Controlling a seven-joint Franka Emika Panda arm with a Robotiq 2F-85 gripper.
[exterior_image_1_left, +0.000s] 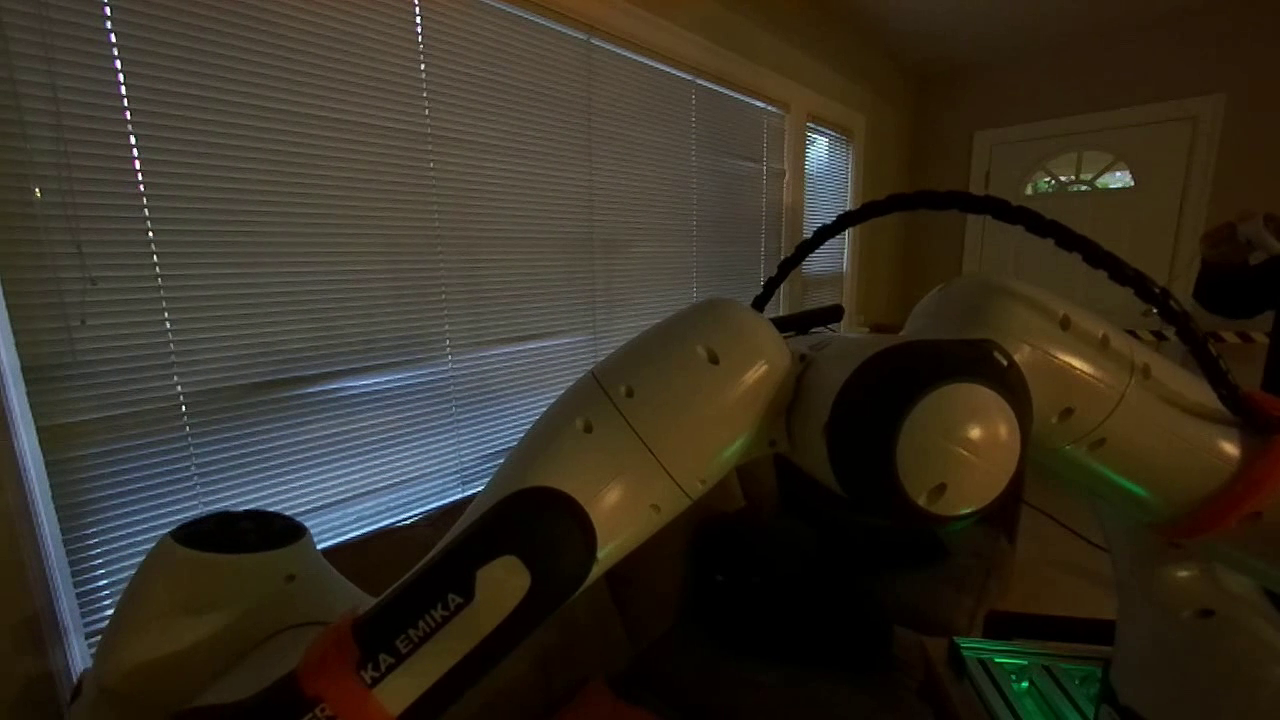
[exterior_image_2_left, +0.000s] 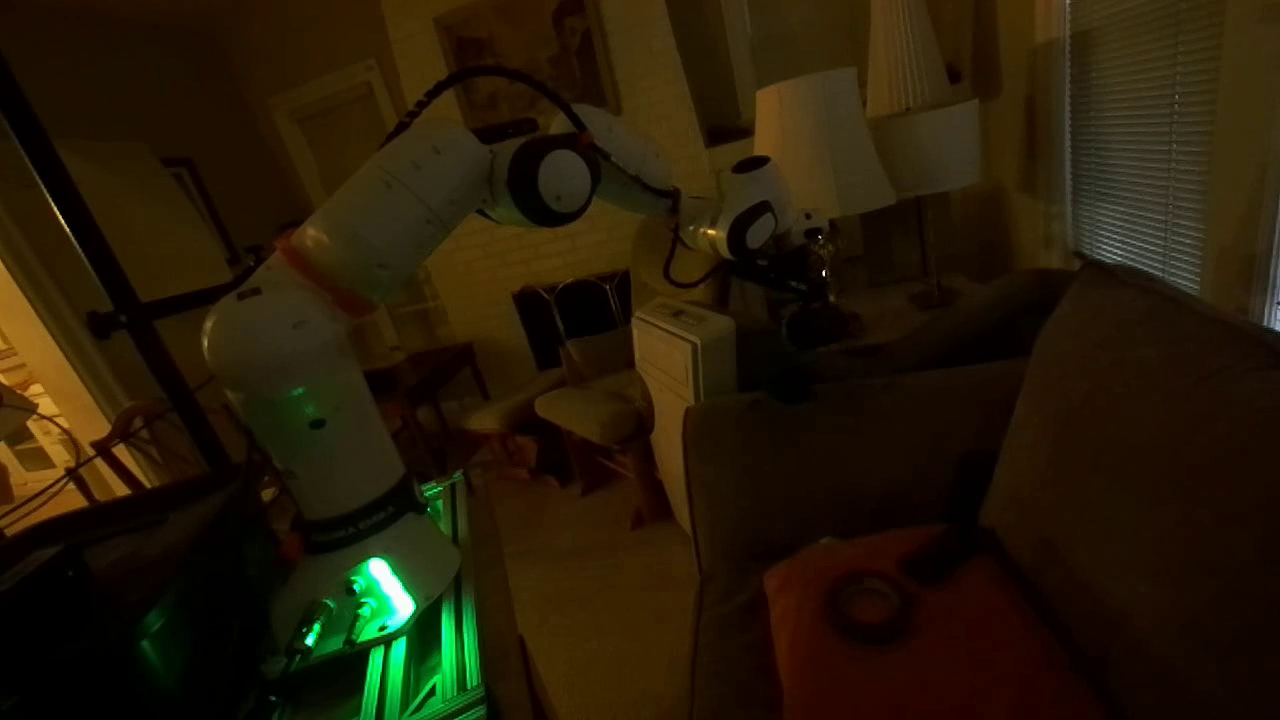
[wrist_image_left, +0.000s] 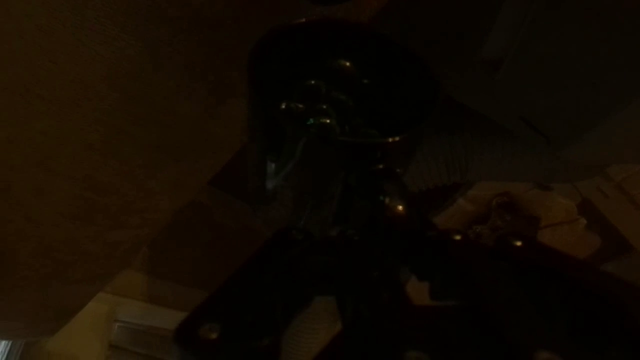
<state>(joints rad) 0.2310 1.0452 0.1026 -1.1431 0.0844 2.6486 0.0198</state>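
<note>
In the wrist view my gripper (wrist_image_left: 362, 207) is almost black against a dim background, its fingers drawn together. Just past the fingertips a glossy dark round container (wrist_image_left: 345, 90) fills the upper middle, and the jaws seem closed on its near edge. The exact point of contact is lost in shadow. In an exterior view the gripper (exterior_image_2_left: 808, 285) hangs at the end of the stretched arm, with the dark round container (exterior_image_2_left: 822, 325) directly under it, above the sofa arm. The gripper lies outside the remaining exterior view, where only arm links (exterior_image_1_left: 640, 400) show.
A sofa (exterior_image_2_left: 850, 430) carries an orange cushion (exterior_image_2_left: 810, 610) with a dark ring (exterior_image_2_left: 870, 605) on it. Behind the gripper stand lamps with pale shades (exterior_image_2_left: 815, 140). A white boxy appliance (exterior_image_2_left: 690, 350) and a chair (exterior_image_2_left: 595, 410) are near the sofa arm. Blinds (exterior_image_1_left: 350, 250) cover a window.
</note>
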